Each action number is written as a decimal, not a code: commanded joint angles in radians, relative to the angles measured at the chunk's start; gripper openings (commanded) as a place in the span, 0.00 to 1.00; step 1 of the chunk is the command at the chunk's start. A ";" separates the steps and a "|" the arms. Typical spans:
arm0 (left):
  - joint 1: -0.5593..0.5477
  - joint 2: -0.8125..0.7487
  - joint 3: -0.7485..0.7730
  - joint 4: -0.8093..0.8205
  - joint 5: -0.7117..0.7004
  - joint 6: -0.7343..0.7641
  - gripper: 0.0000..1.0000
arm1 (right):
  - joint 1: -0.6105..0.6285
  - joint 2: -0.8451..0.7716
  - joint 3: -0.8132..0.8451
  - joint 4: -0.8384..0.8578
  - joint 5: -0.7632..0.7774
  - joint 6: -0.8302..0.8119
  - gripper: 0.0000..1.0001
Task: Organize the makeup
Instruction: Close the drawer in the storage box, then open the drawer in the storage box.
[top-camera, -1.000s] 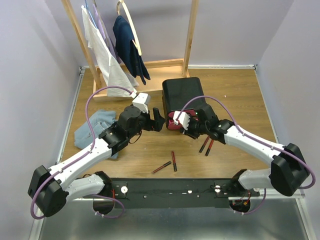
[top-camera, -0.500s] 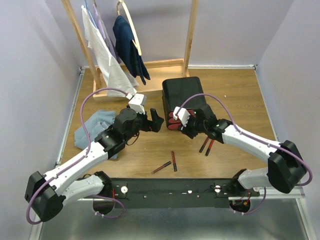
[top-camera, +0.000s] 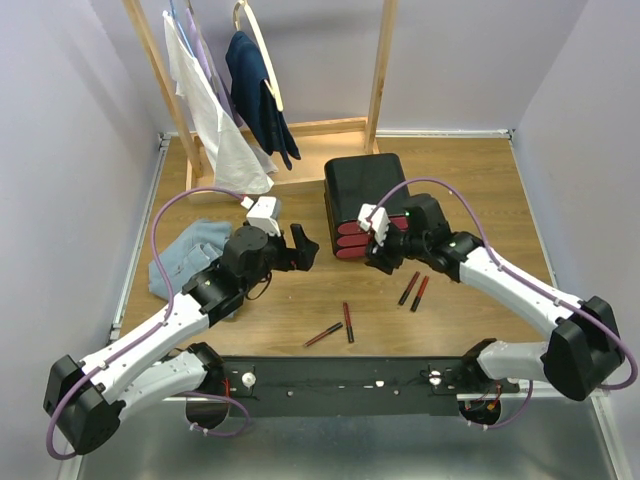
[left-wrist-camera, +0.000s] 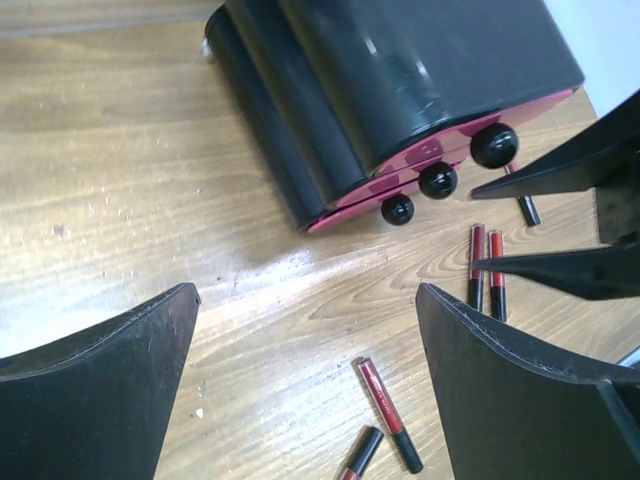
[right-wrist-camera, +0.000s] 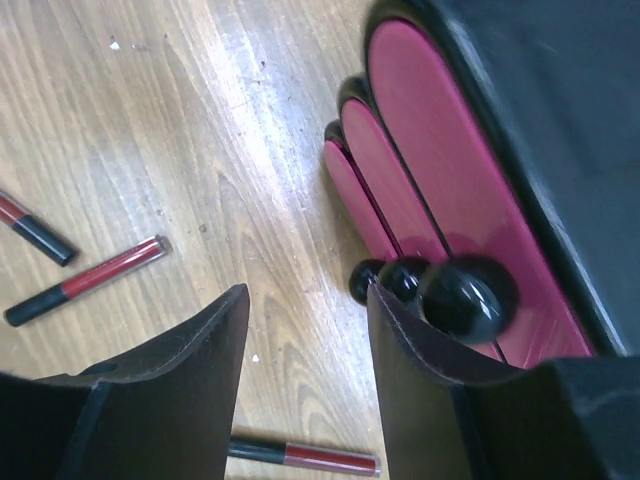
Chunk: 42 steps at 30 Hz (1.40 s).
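Several slim red-black lip tubes lie on the wooden table: two uncrossed ones near the front middle and a pair to their right. In the left wrist view they show as two tubes between the fingers and the pair further off. My left gripper is open and empty, left of the black box. My right gripper is open and empty, just in front of the pink drawers. In the right wrist view its right finger sits next to the black knobs. No palettes, compacts or blush cases show.
The three drawers look pushed in, fronts flush. A light blue cloth lies at the left. A wooden rack with hanging clothes stands at the back. The table edge and black rail run along the front.
My right gripper has opened wider just in front of the drawer fronts, which are still partly hidden. My left gripper has moved a little left and to the front.
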 joint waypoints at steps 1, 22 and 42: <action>0.008 -0.038 -0.034 -0.023 -0.051 -0.074 0.99 | -0.086 -0.052 0.024 -0.031 -0.155 0.071 0.60; 0.016 -0.079 -0.178 0.038 -0.010 -0.301 0.99 | -0.464 -0.261 -0.183 0.060 -0.293 0.396 0.64; 0.016 -0.081 -0.250 0.084 0.093 -0.419 0.99 | -0.638 -0.322 -0.234 0.162 -0.226 0.594 0.70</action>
